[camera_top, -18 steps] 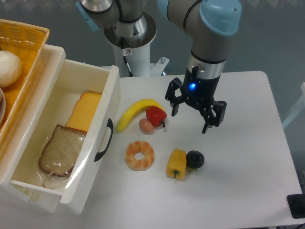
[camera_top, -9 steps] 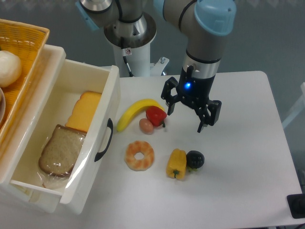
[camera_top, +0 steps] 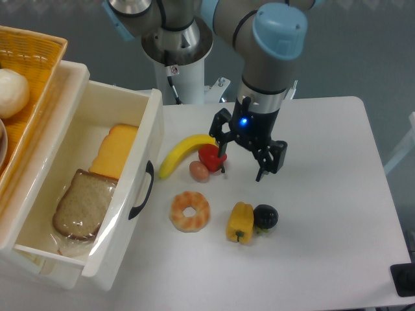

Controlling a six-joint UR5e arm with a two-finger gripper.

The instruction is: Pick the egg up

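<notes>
Your gripper [camera_top: 242, 159] hangs with jaws spread, right of the egg [camera_top: 198, 171] at frame centre. Expect it light, smooth and slippery; pinch across its narrow middle, clear of the pepper [camera_top: 211, 157].

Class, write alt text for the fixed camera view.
A robot arm's open two-finger gripper hovers over a white table, beside a small pinkish-tan egg flanked by a yellow banana and red pepper.

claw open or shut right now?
Open. The claw has its two fingers spread wide apart with nothing between them, one by the red pepper, the other to the right. The egg lies untouched on the table.
</notes>
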